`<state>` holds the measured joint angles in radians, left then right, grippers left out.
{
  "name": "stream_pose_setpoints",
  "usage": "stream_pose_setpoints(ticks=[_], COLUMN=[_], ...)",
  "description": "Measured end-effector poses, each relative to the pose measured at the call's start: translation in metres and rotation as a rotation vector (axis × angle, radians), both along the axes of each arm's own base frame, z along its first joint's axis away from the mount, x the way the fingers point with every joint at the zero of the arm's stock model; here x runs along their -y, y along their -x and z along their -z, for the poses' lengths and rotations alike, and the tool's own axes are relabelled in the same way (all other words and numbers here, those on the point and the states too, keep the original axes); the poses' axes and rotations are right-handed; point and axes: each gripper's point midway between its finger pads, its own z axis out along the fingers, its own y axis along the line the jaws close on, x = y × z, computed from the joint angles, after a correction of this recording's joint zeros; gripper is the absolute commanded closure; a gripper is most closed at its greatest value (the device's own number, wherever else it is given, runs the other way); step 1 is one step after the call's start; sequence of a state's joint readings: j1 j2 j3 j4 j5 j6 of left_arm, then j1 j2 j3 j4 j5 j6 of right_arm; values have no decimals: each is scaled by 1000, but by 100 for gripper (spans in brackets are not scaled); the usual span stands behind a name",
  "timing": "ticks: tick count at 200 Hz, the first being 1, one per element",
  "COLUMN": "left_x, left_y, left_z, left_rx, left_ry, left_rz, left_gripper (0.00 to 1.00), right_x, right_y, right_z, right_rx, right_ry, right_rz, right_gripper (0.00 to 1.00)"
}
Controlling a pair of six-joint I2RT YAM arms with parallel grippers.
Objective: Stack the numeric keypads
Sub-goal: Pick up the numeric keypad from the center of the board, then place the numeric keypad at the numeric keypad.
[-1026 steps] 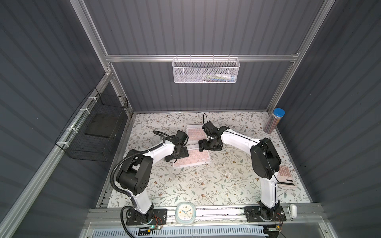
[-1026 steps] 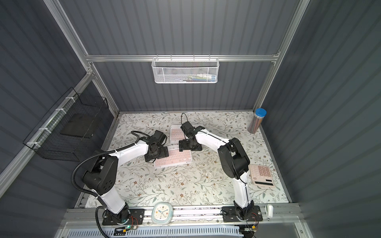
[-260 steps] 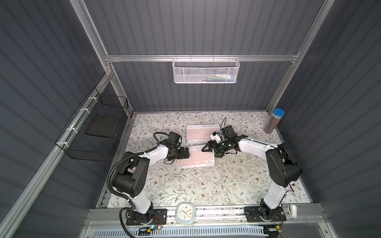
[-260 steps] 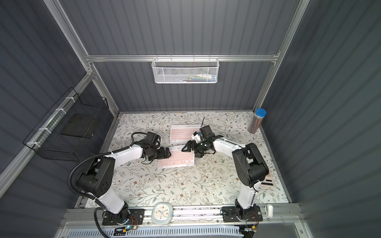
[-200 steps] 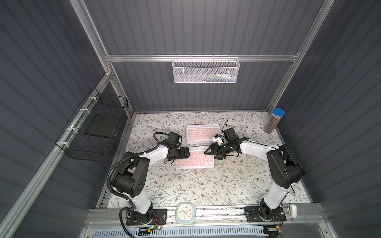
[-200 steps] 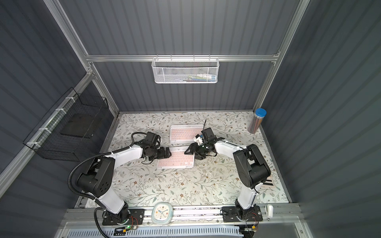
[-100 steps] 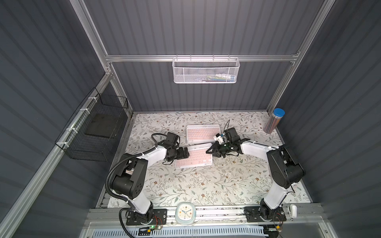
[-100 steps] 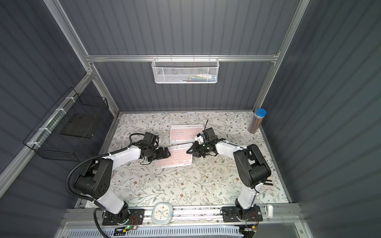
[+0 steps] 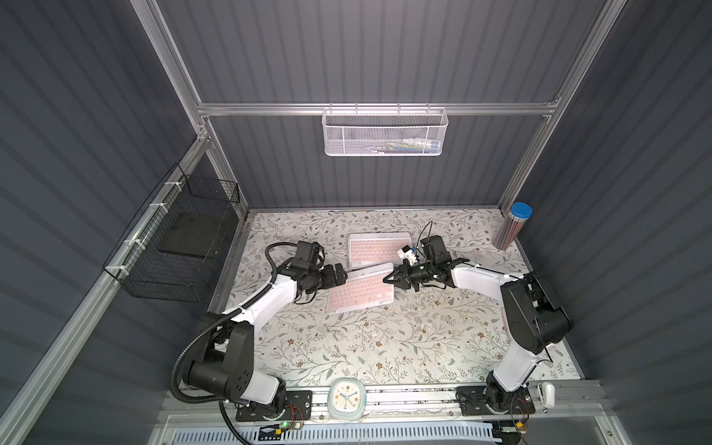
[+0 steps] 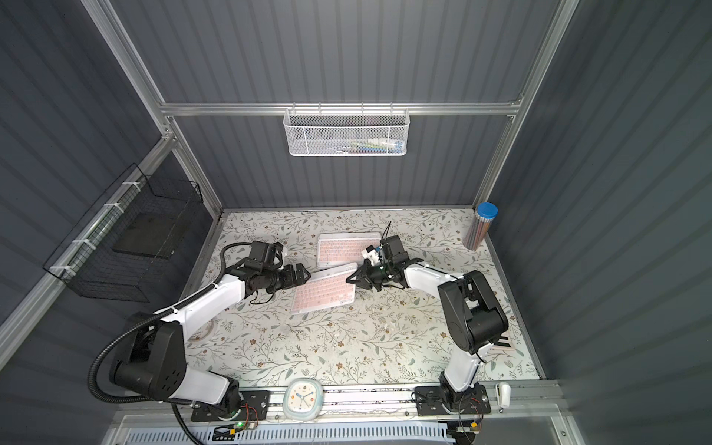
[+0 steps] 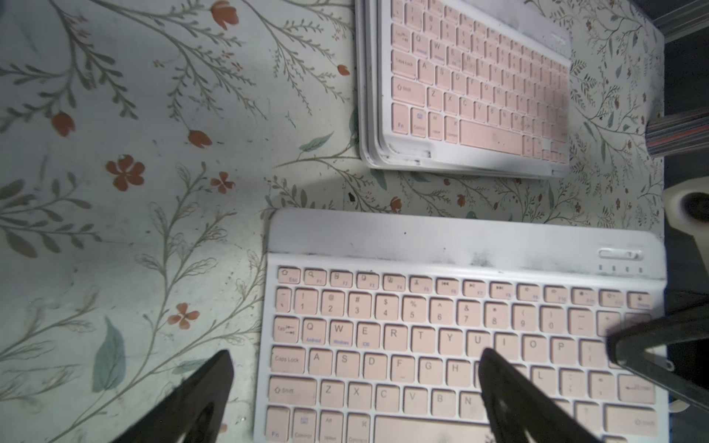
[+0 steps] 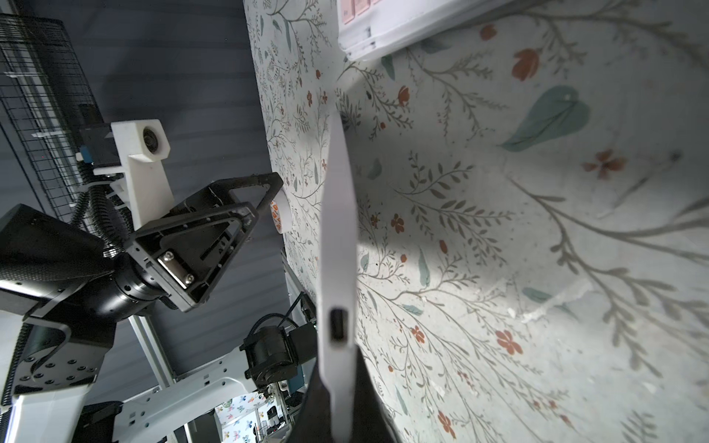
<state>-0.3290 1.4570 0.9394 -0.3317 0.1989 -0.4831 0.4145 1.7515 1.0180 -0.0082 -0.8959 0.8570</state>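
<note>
A loose pink-keyed keypad (image 9: 360, 289) (image 10: 325, 291) lies askew mid-mat, in front of a stack of keypads (image 9: 375, 250) (image 10: 343, 248) topped by a pink-keyed one. My right gripper (image 9: 389, 278) (image 10: 352, 280) is shut on the loose keypad's right edge. The right wrist view shows that thin white edge (image 12: 337, 249) clamped between the jaws (image 12: 337, 406) and raised off the mat. My left gripper (image 9: 341, 274) (image 11: 355, 383) is open at the keypad's left end (image 11: 460, 326), one finger (image 11: 199, 399) over the mat and the other over the keys, holding nothing.
A pencil tube with a blue lid (image 9: 514, 227) stands at the back right corner. A small clock (image 9: 346, 398) sits on the front rail. A white mesh basket (image 9: 385, 133) hangs on the back wall, a black wire basket (image 9: 181, 246) on the left. A calculator (image 10: 504, 343) lies behind the right arm.
My right gripper has closed on the loose keypad's right edge and that end has come up slightly. The left gripper stays open at the other end.
</note>
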Motion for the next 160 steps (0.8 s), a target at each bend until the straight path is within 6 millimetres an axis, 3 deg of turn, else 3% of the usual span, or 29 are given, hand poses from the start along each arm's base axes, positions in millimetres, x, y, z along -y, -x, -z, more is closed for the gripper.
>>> stream_pose_setpoints(ticks=[56, 120, 160], left_x=[-15, 22, 36], left_y=[-10, -27, -45], left_z=[-9, -21, -35], left_rx=[10, 9, 33], left_ry=[19, 225, 289], left_rz=[-75, -22, 7], left_gripper=[0, 0, 0], right_x=[12, 11, 14], right_y=[-5, -14, -40], right_z=[-44, -65, -70], right_rx=[61, 75, 87], right_ry=[-76, -136, -161], right_rz=[15, -5, -6], right_gripper=[100, 100, 100])
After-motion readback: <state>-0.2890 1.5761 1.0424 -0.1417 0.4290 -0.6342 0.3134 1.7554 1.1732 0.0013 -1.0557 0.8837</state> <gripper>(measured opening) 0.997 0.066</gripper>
